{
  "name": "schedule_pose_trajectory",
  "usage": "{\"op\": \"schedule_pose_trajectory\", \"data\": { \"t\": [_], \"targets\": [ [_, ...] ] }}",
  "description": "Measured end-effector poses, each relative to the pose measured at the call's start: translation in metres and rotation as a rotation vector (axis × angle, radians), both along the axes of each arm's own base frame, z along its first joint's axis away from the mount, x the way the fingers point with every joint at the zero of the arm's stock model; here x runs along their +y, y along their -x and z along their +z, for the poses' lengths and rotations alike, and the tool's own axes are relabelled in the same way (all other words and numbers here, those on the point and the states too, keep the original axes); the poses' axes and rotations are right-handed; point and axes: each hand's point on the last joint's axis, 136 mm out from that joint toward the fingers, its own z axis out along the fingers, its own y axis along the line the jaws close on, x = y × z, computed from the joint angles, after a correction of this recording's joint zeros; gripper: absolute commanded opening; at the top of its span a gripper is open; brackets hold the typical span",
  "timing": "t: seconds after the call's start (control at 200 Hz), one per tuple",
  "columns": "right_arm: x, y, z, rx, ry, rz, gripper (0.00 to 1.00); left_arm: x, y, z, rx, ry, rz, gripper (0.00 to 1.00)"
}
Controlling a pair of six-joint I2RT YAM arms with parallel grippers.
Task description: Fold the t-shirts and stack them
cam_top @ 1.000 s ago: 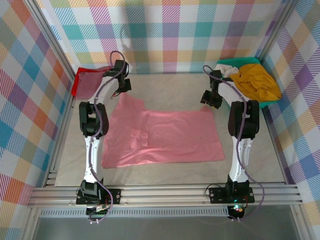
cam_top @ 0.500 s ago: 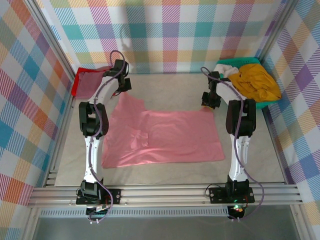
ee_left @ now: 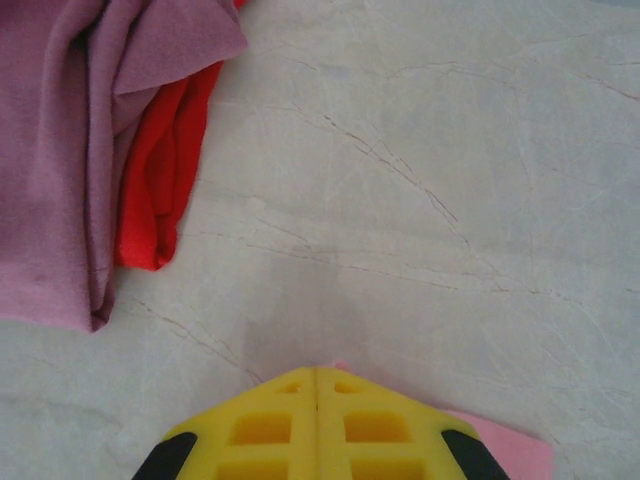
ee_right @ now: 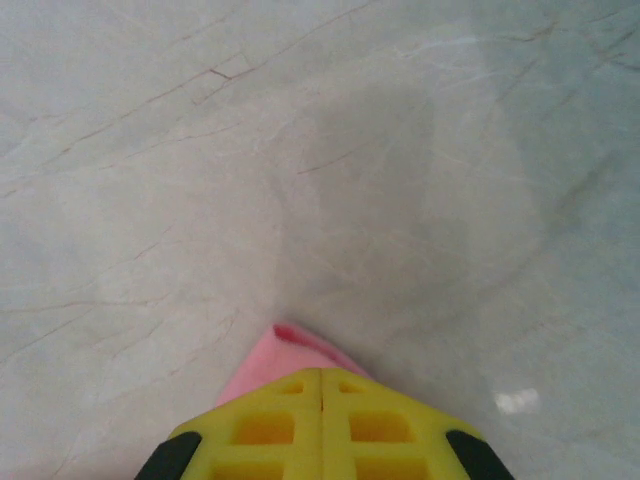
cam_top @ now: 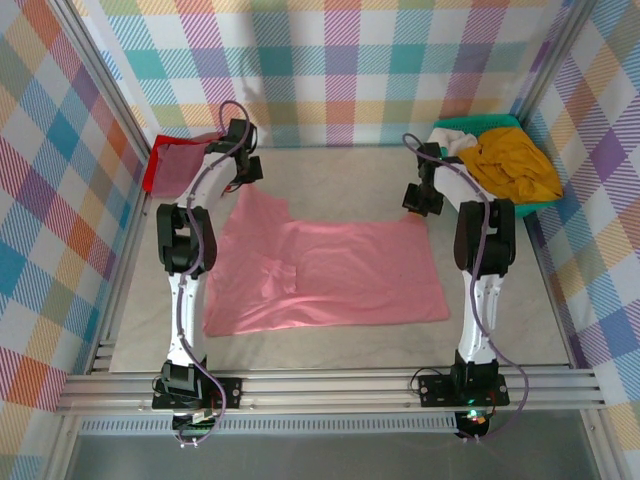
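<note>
Salmon-pink t-shirt [cam_top: 330,275] spread on table [cam_top: 340,170] — both grippers at its far edge.
Left gripper [cam_top: 247,172] sits at the shirt's far-left corner and right gripper [cam_top: 415,203] at its far-right corner. In each wrist view the yellow fingers [ee_right: 265,425] are clenched together with pink cloth pinched between them. Beyond the far-left corner a maroon t-shirt [ee_left: 60,150] lies over a red t-shirt [ee_left: 165,170], clear of the pink one. Beyond the far-right corner a mustard-yellow t-shirt [cam_top: 515,165] is heaped in a teal basket [cam_top: 462,126] — just beside the right arm.
</note>
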Motion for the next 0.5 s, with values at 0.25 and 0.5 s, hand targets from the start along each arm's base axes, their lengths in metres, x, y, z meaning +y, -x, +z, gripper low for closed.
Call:
{"op": "schedule_pose_trajectory", "data": {
  "t": [0.25,0.5],
  "targets": [
    [-0.002,-0.008,0.036,-0.103,-0.021,-0.017,0.23,0.000,0.001,0.036,-0.065,0.010,0.001,0.00],
    [0.004,-0.013,0.006,-0.034,-0.037,0.015,0.49,0.001,0.004,0.034,-0.073,0.020,0.012,0.00]
  ]
}}
